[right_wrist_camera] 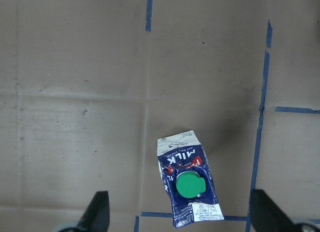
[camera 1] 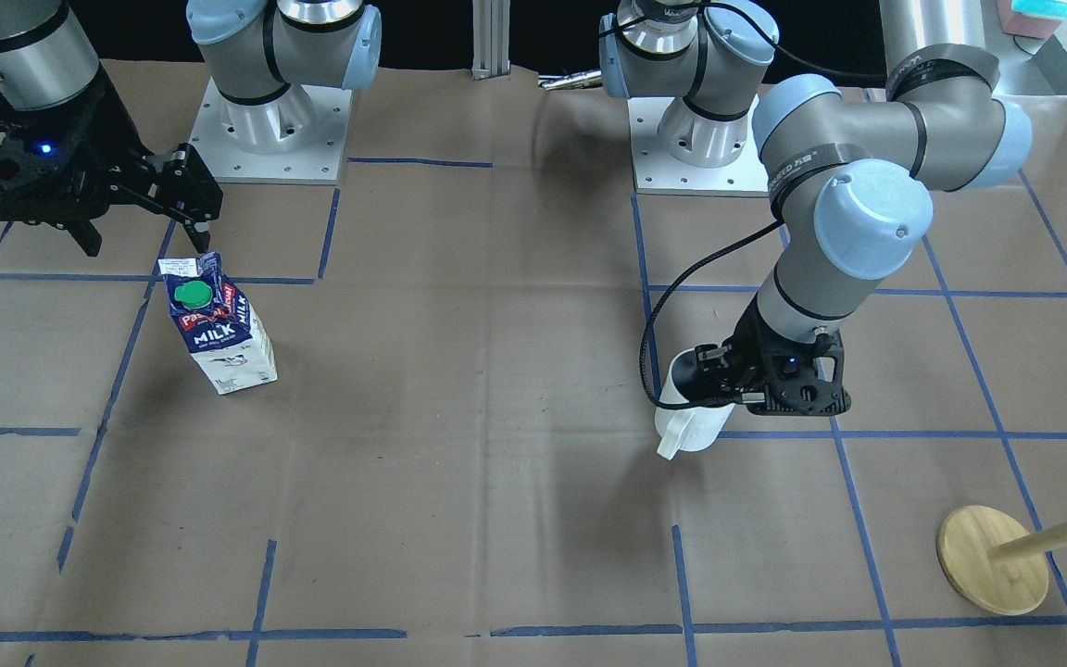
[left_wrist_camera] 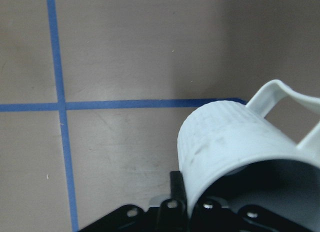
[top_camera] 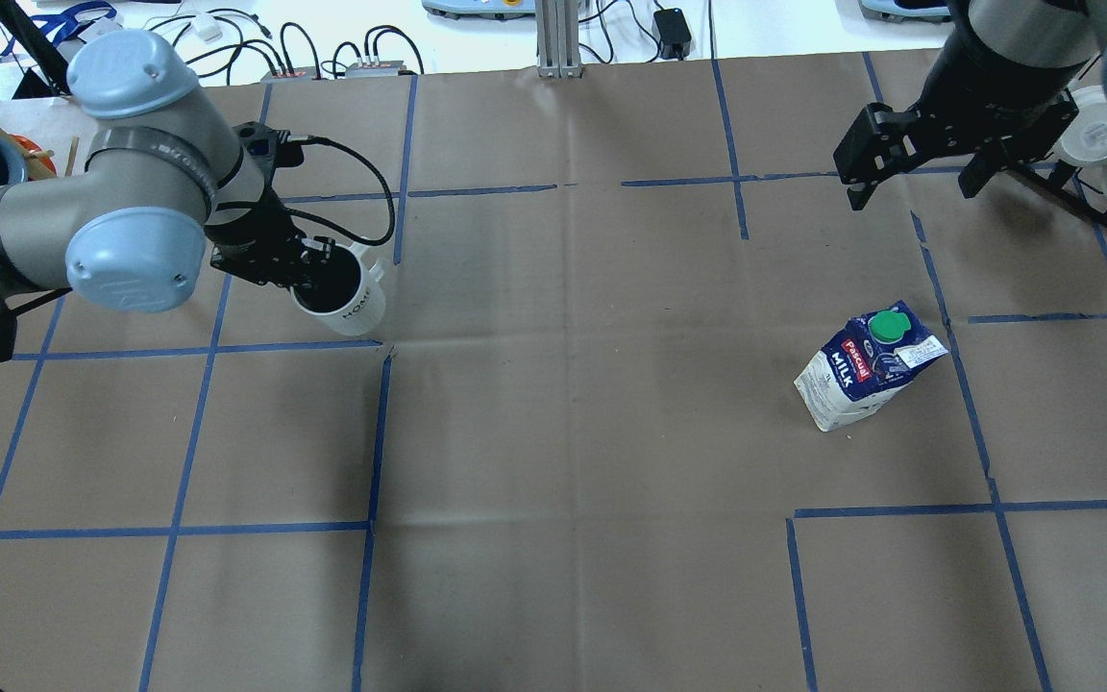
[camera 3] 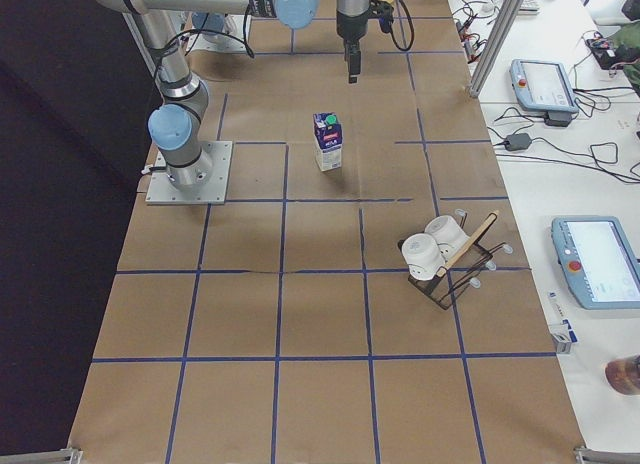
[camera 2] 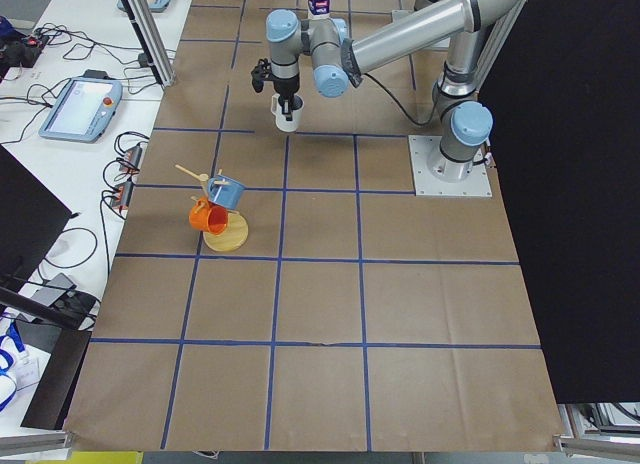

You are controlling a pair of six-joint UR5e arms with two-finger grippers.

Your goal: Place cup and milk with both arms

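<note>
Front view: the left gripper (camera 1: 723, 384) is clamped on the rim of the cup (camera 1: 689, 421), which looks clear of the table (camera 1: 496, 482). Well apart from it, the milk (camera 1: 219, 324) stands upright. The right gripper (camera 1: 140, 232) hangs above and just behind the milk, jaws spread, touching nothing.

Overhead: one left finger sits inside the cup, the other outside. The handle points away from the robot.

Left side view: the cup hangs under the near arm. A wooden stand (camera 2: 225, 234) with a blue and an orange mug is nearby.

Right side view: the milk stands out from the right base, and a rack (camera 3: 445, 259) of white cups lies nearer the camera.

Left wrist: the cup's ribbed wall fills the lower right, over blue tape (left_wrist_camera: 60, 106).

Right wrist: the milk's green cap shows below, between the spread fingers (right_wrist_camera: 97, 214).
</note>
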